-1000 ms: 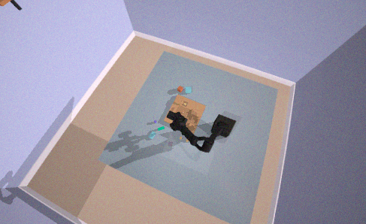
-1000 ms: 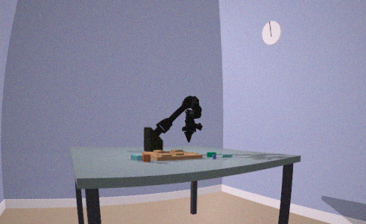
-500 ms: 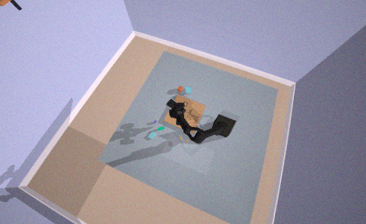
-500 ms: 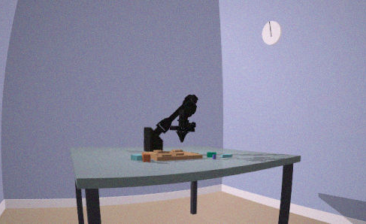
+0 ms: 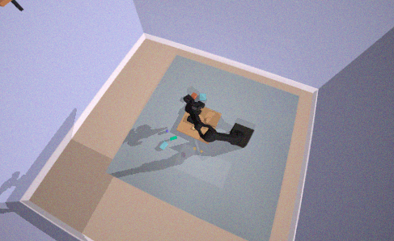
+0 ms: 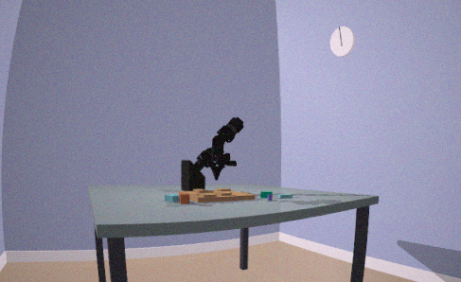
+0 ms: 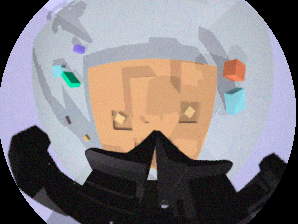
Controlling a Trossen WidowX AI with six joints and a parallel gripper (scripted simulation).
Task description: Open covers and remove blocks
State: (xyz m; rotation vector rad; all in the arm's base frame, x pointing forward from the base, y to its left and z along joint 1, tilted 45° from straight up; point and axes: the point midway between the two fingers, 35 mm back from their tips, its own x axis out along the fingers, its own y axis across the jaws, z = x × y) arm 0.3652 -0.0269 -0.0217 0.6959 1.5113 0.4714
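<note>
Your end effector [image 7: 154, 156] hangs above the board [image 7: 149, 106] with its fingers pressed together and nothing between them; in the wrist view the two tips meet in a point over the board's near edge. The exterior view shows it [image 6: 217, 174] well clear of the board's [image 6: 221, 195] top, so you have height to lose before anything is touched.

The board lies flat on the counter [image 6: 136, 213], just in front of the arm's base. Blocks already rest off it: an orange block [image 7: 233, 70] and a pale blue one [image 7: 234, 99] close beside one edge, a green block [image 7: 71, 80] and a small purple one [image 7: 80, 48] on the other side. On the board itself two small diamond-shaped knobs [image 7: 120, 120] show, with raised covers around them, but the picture is too coarse to say which covers are open or which wells are filled.

With the fingers together, the likely step is a push on a cover rather than a pick. To do it well:

- Come down slowly beside a knob or cover edge, not on top of it, so the closed tip bears sideways.
- Push a slider straight along its track; any cross force may jam it.
- For a swivelling cover, press far from its pin and follow the arc.
- Keep the tip shallow, so it neither scrapes the board nor shifts it toward the orange and pale blue blocks nearby.
- Check the wrist view before committing; the tip hides the near edge.
</note>
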